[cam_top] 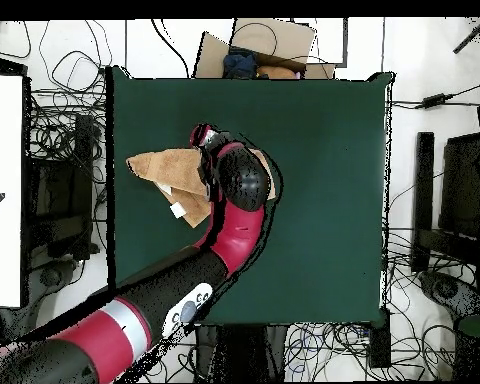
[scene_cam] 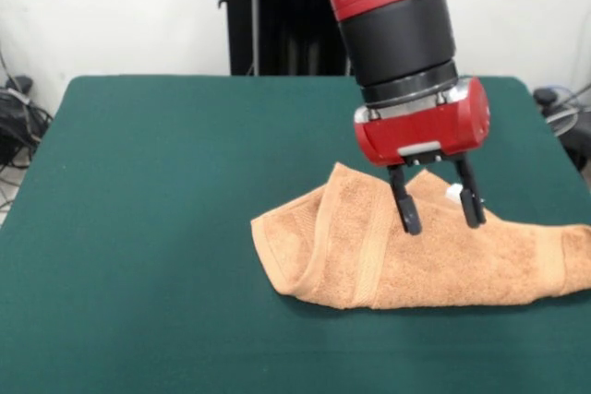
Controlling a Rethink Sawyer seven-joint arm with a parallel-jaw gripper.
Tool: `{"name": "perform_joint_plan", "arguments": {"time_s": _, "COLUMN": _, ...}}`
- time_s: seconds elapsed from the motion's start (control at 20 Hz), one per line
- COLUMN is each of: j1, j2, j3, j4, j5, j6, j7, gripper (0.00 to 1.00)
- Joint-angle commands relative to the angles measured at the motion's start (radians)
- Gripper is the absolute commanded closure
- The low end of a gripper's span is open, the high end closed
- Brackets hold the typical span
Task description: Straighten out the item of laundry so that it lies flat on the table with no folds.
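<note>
The towel lies bunched and folded over itself toward the right of the table, one end reaching the right edge of the front view. A good straightening pinch should take only the top layer near the fold's far edge, then draw it outward low and slow. The gripper hangs fairly wide apart, holding nothing, its tips well above the cloth.

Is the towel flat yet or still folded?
Still folded: the towel lies doubled over on the table, one layer lapped across another, under the open gripper.
</note>
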Motion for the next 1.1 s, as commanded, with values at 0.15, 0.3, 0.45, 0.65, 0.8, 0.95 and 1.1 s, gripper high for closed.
{"name": "perform_joint_plan", "arguments": {"time_s": 0.15, "j1": 0.053, "j2": 0.152, "j3": 0.119, "j4": -0.013, "j5": 0.137, "j6": -0.107, "j7": -0.229, "gripper": 0.00}}
{"name": "perform_joint_plan", "arguments": {"time_s": 0.3, "j1": 0.059, "j2": 0.172, "j3": 0.098, "j4": -0.018, "j5": 0.118, "j6": -0.106, "j7": -0.209, "gripper": 0.00}}
{"name": "perform_joint_plan", "arguments": {"time_s": 0.45, "j1": 0.059, "j2": 0.192, "j3": 0.091, "j4": -0.028, "j5": 0.094, "j6": -0.109, "j7": -0.179, "gripper": 0.00}}
{"name": "perform_joint_plan", "arguments": {"time_s": 0.65, "j1": 0.055, "j2": 0.210, "j3": 0.088, "j4": -0.041, "j5": 0.044, "j6": -0.118, "j7": -0.128, "gripper": 0.00}}
{"name": "perform_joint_plan", "arguments": {"time_s": 0.8, "j1": 0.056, "j2": 0.217, "j3": 0.083, "j4": -0.046, "j5": 0.007, "j6": -0.124, "j7": -0.096, "gripper": 0.00}}
{"name": "perform_joint_plan", "arguments": {"time_s": 0.95, "j1": 0.054, "j2": 0.233, "j3": 0.093, "j4": -0.067, "j5": 0.000, "j6": -0.139, "j7": -0.082, "gripper": 0.00}}
{"name": "perform_joint_plan", "arguments": {"time_s": 1.1, "j1": 0.057, "j2": 0.244, "j3": 0.106, "j4": -0.078, "j5": 0.001, "j6": -0.151, "j7": -0.074, "gripper": 0.00}}
